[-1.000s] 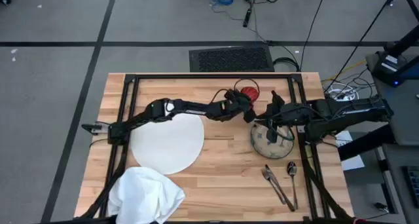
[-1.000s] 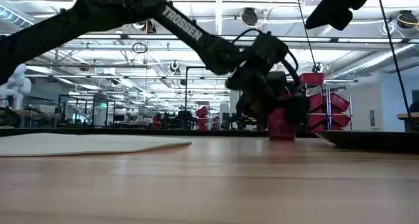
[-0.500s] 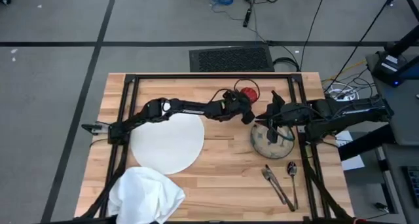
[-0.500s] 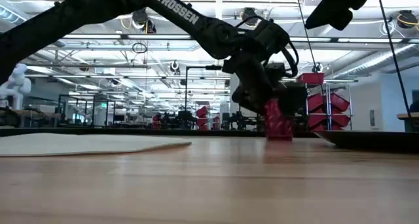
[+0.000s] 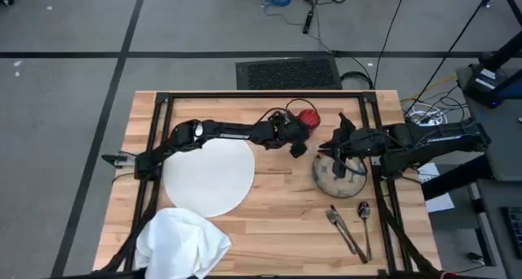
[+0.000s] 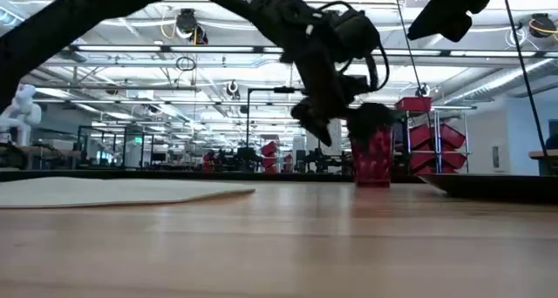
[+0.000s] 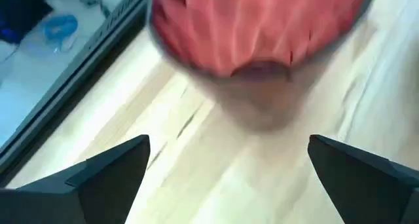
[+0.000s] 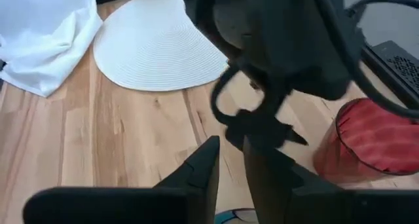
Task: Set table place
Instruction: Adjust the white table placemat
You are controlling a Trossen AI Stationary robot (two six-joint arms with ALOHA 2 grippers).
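Starting with the biggest thing, the wooden table [image 5: 277, 201] fills the middle of the high view, black rails running across it. On it, left of centre, sits the big round white placemat [image 5: 208, 178], and the crumpled white napkin [image 5: 181, 242] is bunched up at the lower left, just below the placemat. Over on the right side of the frame is the grey-green speckled plate [image 5: 333, 173], with the right gripper [image 5: 336, 148] sitting right at its upper edge; its fingers [image 8: 204, 164] look nearly together in the wrist view, but I honestly can't tell if they're pinching the plate's rim or not. The left arm stretches across the top middle, and the left gripper [image 5: 298, 140] is just beside the small red cup [image 5: 308, 117], fingers [image 7: 111, 168] spread wide apart with the cup in front of them, not held. In the low view the cup [image 6: 372, 157] stands upright on the wood. Lower right has the cutlery: knife [image 5: 342, 232], fork [image 5: 336, 219] and spoon [image 5: 364, 222] lying close together, just below the plate.
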